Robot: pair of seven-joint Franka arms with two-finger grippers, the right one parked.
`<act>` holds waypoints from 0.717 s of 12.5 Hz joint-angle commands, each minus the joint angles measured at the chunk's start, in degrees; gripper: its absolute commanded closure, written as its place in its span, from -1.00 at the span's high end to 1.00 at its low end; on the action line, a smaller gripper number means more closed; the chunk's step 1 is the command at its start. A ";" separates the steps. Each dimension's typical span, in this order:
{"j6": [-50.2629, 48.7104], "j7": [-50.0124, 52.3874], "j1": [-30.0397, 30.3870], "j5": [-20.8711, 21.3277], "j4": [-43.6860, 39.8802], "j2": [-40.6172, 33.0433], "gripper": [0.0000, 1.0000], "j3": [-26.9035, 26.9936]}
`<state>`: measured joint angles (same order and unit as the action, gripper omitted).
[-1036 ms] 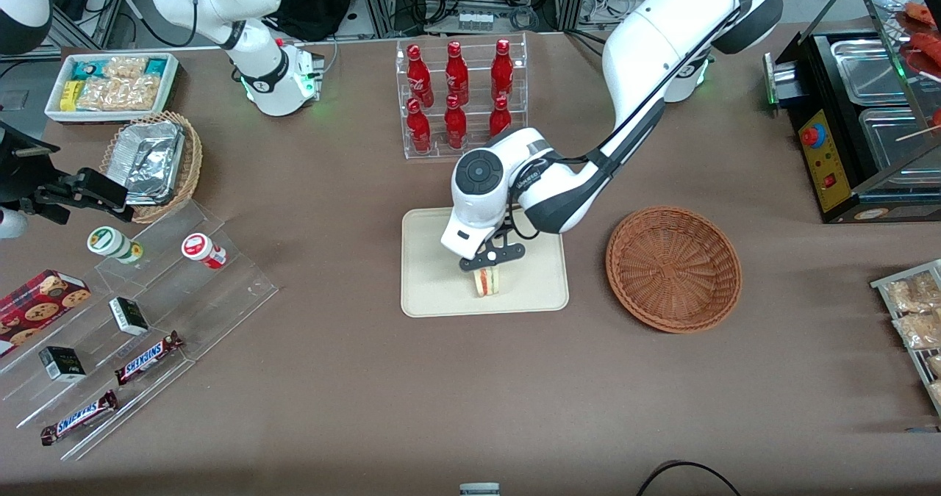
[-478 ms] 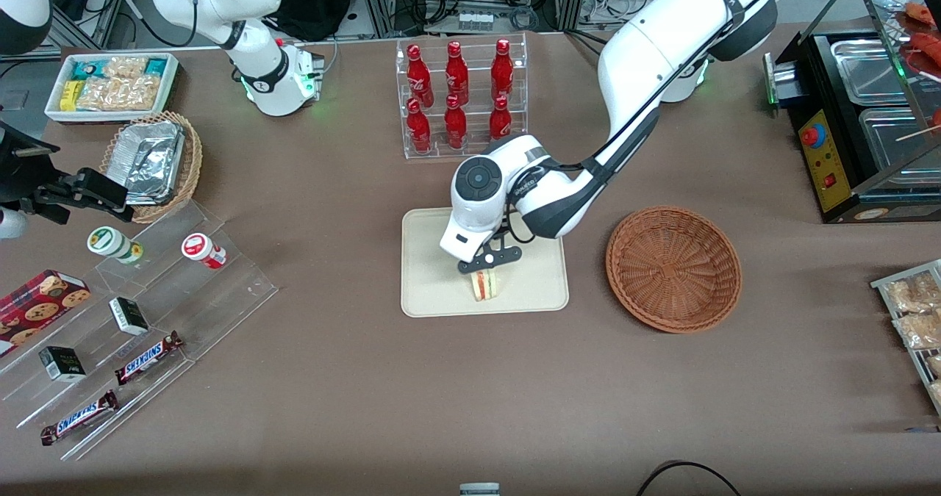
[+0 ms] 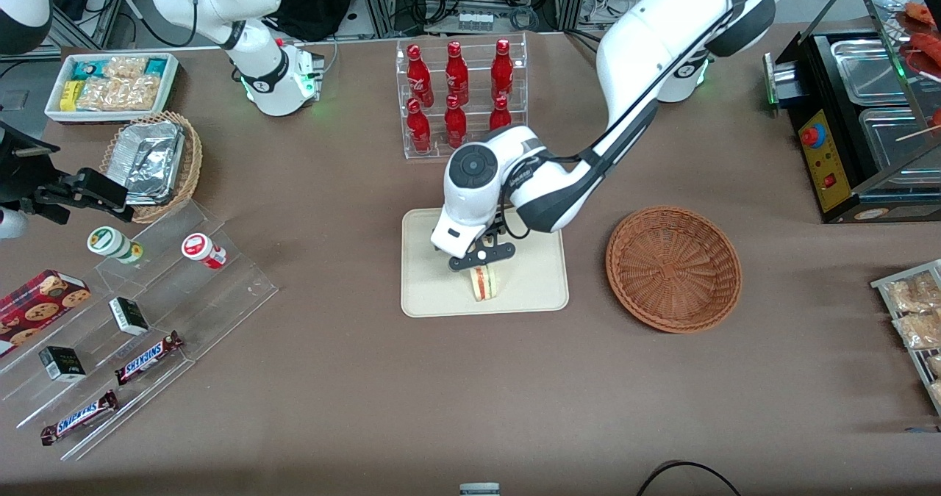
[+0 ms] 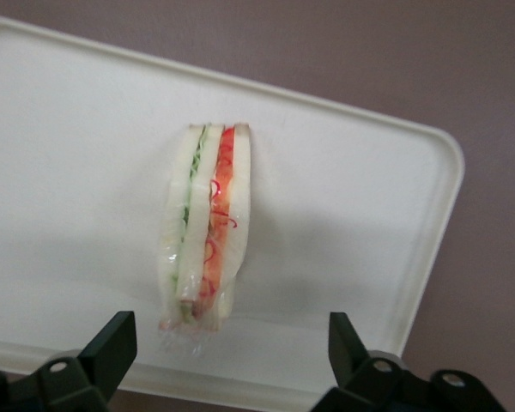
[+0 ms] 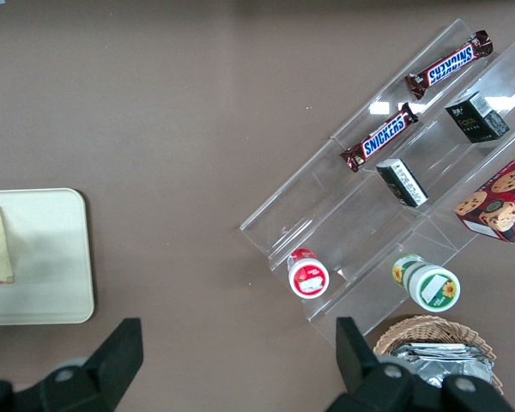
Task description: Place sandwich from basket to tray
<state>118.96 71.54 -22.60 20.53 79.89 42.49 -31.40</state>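
On tray, sandwich upright beneath spread hand

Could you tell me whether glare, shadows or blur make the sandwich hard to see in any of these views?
Left wrist view: the sandwich is sharp on the tray, with a soft shadow beside it and the open gripper above. Front view: the gripper partly hides it. Right wrist view: cut off at the frame edge.

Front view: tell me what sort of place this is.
Probably a mock snack counter in a robot lab: a rack of red cola bottles, Snickers bars on acrylic steps, and the open end effector above a sandwich.
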 commanded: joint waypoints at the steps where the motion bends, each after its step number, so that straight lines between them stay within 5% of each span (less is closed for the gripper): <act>1: -6.18 -0.07 0.89 0.83 1.23 -7.66 1.00 0.20; 9: -15.49 -7.74 7.48 -0.23 1.15 -13.75 1.00 0.37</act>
<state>105.91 63.68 -15.61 20.47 79.60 31.54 -31.22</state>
